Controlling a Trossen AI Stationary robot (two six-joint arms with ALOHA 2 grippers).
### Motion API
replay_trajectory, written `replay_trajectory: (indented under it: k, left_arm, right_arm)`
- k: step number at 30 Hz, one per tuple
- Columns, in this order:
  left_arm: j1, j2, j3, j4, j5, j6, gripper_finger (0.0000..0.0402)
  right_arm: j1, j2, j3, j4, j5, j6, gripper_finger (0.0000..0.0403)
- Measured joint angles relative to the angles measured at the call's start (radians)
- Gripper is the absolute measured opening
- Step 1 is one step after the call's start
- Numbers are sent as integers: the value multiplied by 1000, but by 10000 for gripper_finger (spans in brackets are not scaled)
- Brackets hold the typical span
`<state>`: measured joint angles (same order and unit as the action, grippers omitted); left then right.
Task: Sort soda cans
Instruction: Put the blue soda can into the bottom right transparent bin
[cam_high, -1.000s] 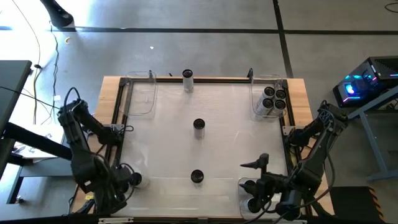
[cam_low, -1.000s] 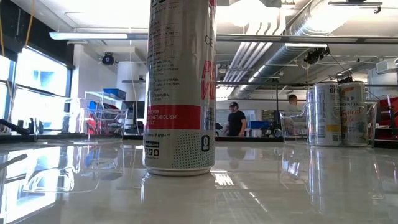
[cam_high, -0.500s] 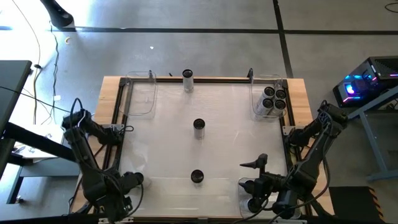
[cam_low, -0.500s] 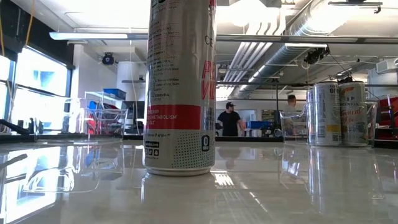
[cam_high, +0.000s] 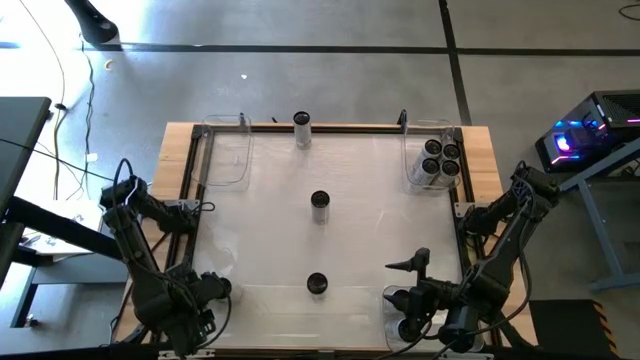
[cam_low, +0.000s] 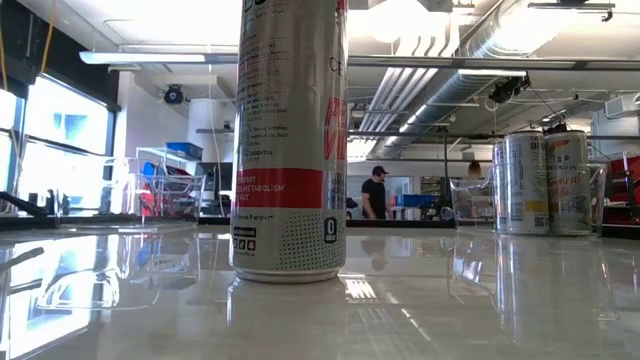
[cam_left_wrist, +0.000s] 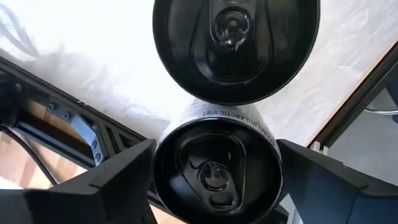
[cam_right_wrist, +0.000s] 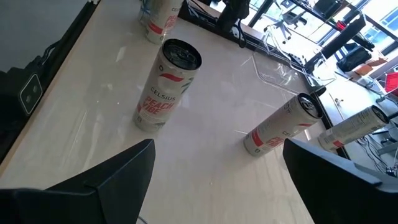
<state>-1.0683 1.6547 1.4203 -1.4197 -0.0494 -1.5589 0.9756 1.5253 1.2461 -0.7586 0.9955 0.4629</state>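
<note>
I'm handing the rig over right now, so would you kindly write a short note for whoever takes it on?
Left gripper: open, at the near left corner, its fingers either side of a can without touching it; a second can stands just beyond.
Right gripper: open, empty, above the near right of the table.
Done: four cans stand in the far right bin; more cans are in the near right bin.
Left: three loose cans on the table's centre line, far, middle and near. The far left bin looks empty.
</note>
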Motion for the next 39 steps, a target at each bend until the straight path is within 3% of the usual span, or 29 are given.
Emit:
replay_trajectory:
  k: [6,13,20,22,26,30,39]
  left_arm:
    - [0,0,-47,13,21,0,312]
    - [2,-14,-54,10,21,-3,260]
    - [12,-85,-44,-98,69,-57,259]
    - [24,-113,-29,-166,62,-70,259]
    - [92,-204,-46,-143,-23,-70,259]
    - [214,-261,-58,-156,-101,30,259]
    - [536,-261,-58,-132,-154,492,259]
  right_arm:
    - [0,0,0,0,0,0,351]
    - [0,0,0,0,0,0,351]
    - [0,0,0,1,0,0,351]
    - [0,0,0,1,0,0,351]
    - [0,0,0,3,2,0,351]
    - [0,0,0,4,8,0,351]
    - [0,0,1,20,8,9,351]
